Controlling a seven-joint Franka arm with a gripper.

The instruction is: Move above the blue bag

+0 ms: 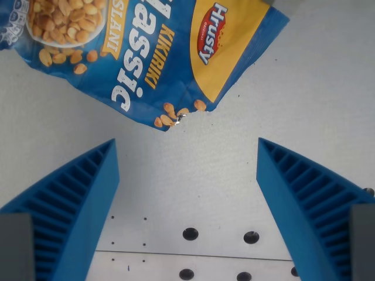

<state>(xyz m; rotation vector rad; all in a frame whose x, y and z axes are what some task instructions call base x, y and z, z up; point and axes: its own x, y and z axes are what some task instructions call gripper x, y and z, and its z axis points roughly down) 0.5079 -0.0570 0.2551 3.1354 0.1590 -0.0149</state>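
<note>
- Item: blue bag (pixel 137 50), a printed peanut snack packet, lying flat on the worktop (pixel 193 175). Only part of it is shown; it is cut off by the top edge and the upper left of the wrist view, so its full outline cannot be judged.
- Markings: white lettering, a yellow panel with a red brand badge, and a picture of peanuts in a bowl are seen on the face. The bag is set askew, with one lower corner pointing down toward the middle of the view.
- Tool: gripper (pixel 187 205), with two blue ribbed fingers (pixel 76 193). The jaws are spread wide and nothing is held between them. Bare worktop is seen in the gap.
- Relation: the bag's lower corner lies just beyond the fingertips, apart from them; no contact is seen. The gripper is judged to hang over bare worktop beside the bag, not yet over it.
- Surface: pale grey worktop with a seam and a row of dark holes (pixel 190 234) along the bottom of the view.
- Step in hand: the gripper is to be carried toward the top and slightly toward the wrist view's left, until the bag's printed middle fills the gap between the fingers.
- Handling note: height is best kept during the travel, so the fingertips are not dragged over the crinkled edge.
</note>
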